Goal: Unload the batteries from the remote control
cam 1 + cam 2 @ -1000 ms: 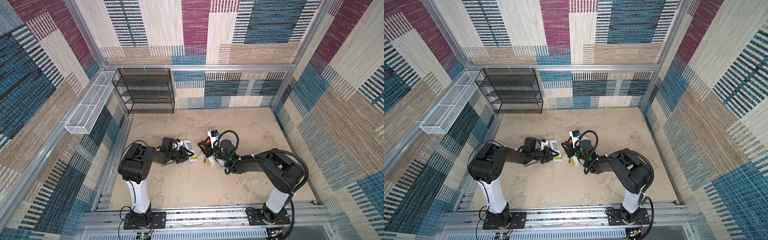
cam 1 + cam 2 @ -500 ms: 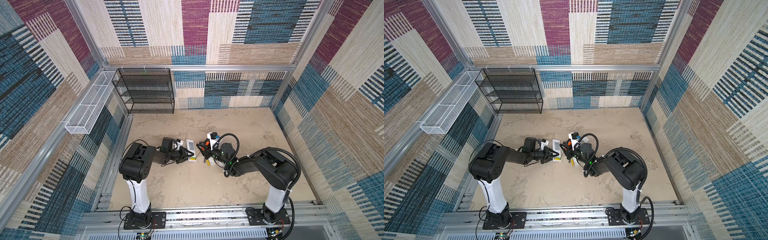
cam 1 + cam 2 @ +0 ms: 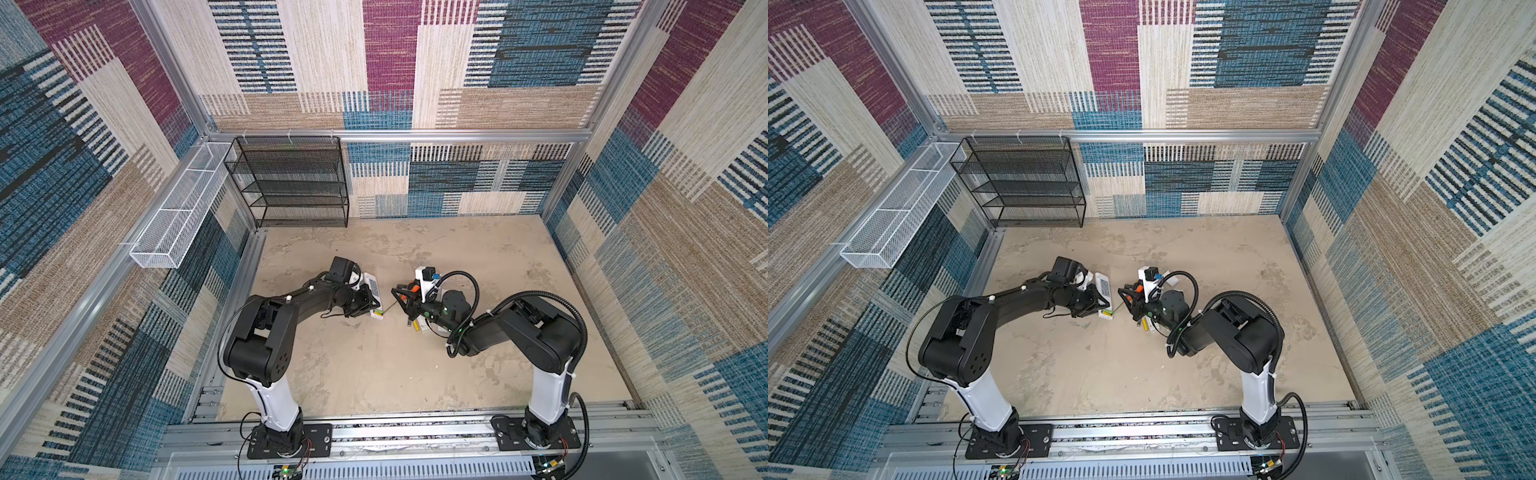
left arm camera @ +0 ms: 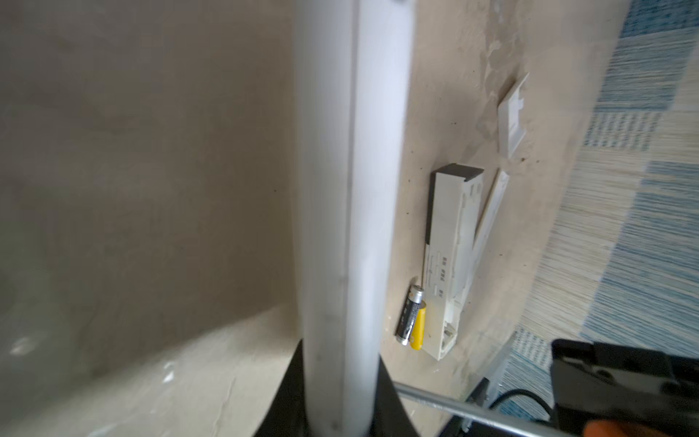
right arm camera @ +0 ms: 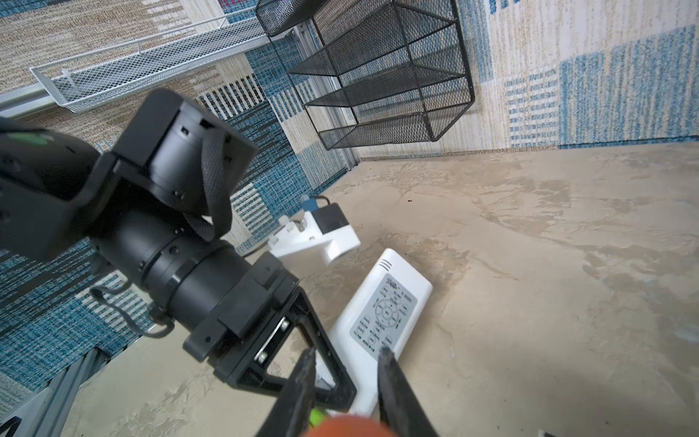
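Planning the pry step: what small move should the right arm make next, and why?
Probably ease the screwdriver in the right gripper forward onto the yellow-green battery. The left gripper holds the remote, the battery shows at its end, and the tip points at it from close by.

The beige mottled table (image 3: 478, 249) is bare across its far right and whole near half. A black wire-mesh shelf rack (image 3: 291, 183) fills the far left corner. Mid-table is tight: the left hand (image 3: 371, 307), round a white plastic remote control (image 3: 373, 287), faces the right hand (image 3: 398, 296), whose orange-handled screwdriver (image 3: 411, 286) crosses the slim gap. A white plastic casing (image 4: 452, 242) and loose batteries (image 4: 418, 325) lie just right of it.
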Tool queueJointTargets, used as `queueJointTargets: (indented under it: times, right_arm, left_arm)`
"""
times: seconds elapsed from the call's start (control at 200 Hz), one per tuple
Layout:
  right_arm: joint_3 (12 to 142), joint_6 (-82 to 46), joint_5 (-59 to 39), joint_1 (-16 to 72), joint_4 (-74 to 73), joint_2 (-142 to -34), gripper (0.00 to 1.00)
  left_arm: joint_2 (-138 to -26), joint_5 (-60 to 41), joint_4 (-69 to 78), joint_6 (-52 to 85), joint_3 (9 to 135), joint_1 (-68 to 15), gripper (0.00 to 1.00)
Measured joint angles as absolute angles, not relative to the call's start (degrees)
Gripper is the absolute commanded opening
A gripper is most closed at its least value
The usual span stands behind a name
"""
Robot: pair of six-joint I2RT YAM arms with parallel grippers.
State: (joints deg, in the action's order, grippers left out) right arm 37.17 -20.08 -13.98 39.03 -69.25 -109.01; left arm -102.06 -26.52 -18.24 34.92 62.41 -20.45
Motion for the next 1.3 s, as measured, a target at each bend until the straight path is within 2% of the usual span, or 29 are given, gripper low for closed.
queueJointTargets:
  times: [0.14, 0.341, 0.506, 0.656, 0.906, 1.102, 1.297]
  right_arm:
    - [35.7, -20.0, -13.6, 39.0, -68.9, -106.4, 0.00]
    - [31.2, -20.9, -12.0, 38.1, -64.4, -101.2, 0.00]
    - [29.3, -21.1, -8.2, 37.9, -56.4, -96.4, 0.00]
    - [27.8, -20.9, -5.3, 37.8, -52.5, -92.9, 0.00]
    - [27.1, -20.0, -5.4, 37.8, -50.8, -90.7, 0.00]
    - [27.0, -19.3, -6.1, 37.5, -50.3, -88.6, 0.00]
    - [26.9, -18.1, -9.1, 37.4, -52.3, -88.1, 0.00]
  left_arm:
    - [-104.0, -15.6, -31.4, 29.4, 73.2, -25.4, 0.00]
    - [-112.8, -1.2, -45.9, 24.2, 88.3, -33.6, 0.00]
    - [-116.7, 7.3, -53.1, 23.8, 93.6, -36.7, 0.06]
    - [-117.7, 10.2, -55.7, 23.9, 94.8, -37.7, 0.09]
    - [-116.5, 9.3, -54.3, 24.1, 92.8, -37.4, 0.09]
    - [-108.3, -4.0, -40.3, 27.4, 77.6, -31.5, 0.11]
    - [-106.1, -17.9, -25.3, 32.7, 67.1, -28.2, 0.18]
